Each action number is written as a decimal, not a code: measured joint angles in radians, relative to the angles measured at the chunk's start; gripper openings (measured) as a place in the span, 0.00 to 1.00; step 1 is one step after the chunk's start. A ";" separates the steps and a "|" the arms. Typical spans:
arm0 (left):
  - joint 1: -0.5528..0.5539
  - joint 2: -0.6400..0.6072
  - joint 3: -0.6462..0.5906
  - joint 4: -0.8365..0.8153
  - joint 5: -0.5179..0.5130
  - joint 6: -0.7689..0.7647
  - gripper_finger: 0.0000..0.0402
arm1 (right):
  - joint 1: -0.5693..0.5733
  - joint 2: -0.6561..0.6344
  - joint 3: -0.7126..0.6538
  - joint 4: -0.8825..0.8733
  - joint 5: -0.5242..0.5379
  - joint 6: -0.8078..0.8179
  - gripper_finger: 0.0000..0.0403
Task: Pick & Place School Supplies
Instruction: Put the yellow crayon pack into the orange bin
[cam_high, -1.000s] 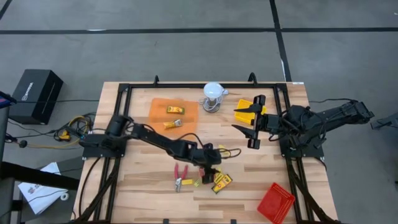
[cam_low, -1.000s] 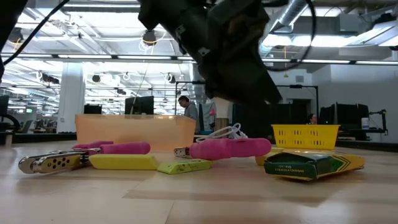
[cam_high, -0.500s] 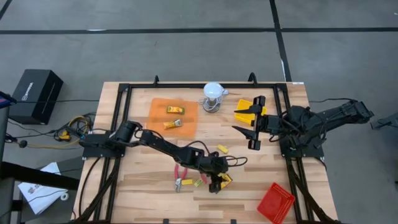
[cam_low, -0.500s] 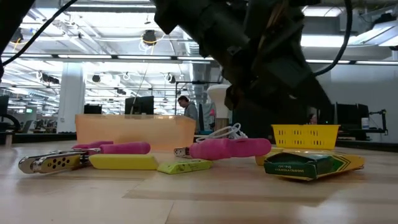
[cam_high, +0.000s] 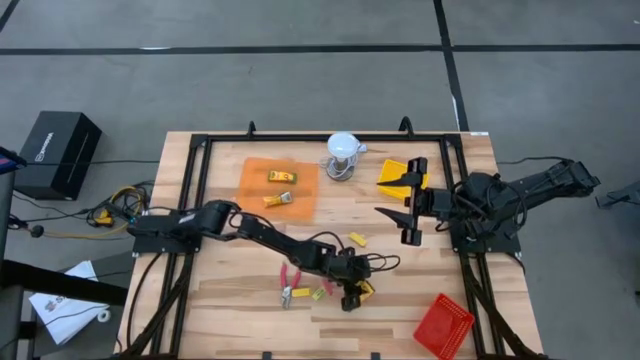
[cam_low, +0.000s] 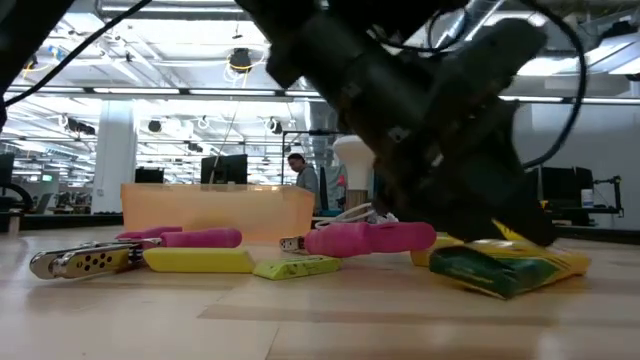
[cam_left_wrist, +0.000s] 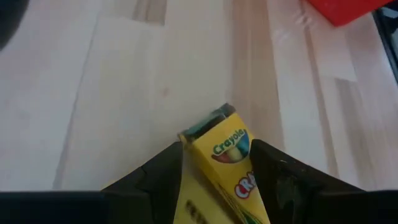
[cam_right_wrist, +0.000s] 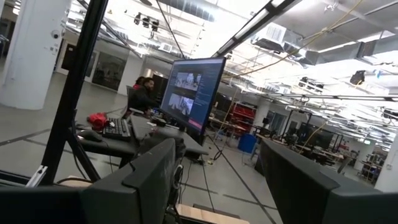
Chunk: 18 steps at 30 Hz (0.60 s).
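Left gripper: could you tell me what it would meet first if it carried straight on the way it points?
The left gripper already straddles the yellow crayon box, its fingers open on either side, so it would likely meet that box first, then the wooden table.

Overhead looks straight down; low camera sits level, sharing the crayon box.

Contents — three trays: orange, yellow, red. Two crayon boxes. One pair of pink-handled pliers.
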 joint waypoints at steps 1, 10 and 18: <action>0.000 0.013 0.012 0.005 0.005 -0.001 0.45 | 0.000 0.000 0.000 0.000 0.000 0.003 0.57; -0.001 0.059 0.043 -0.013 0.024 -0.012 0.45 | 0.000 0.000 0.000 -0.001 0.000 0.002 0.57; 0.001 0.061 0.041 -0.025 0.038 0.020 0.27 | 0.000 0.000 0.000 -0.001 0.000 -0.001 0.57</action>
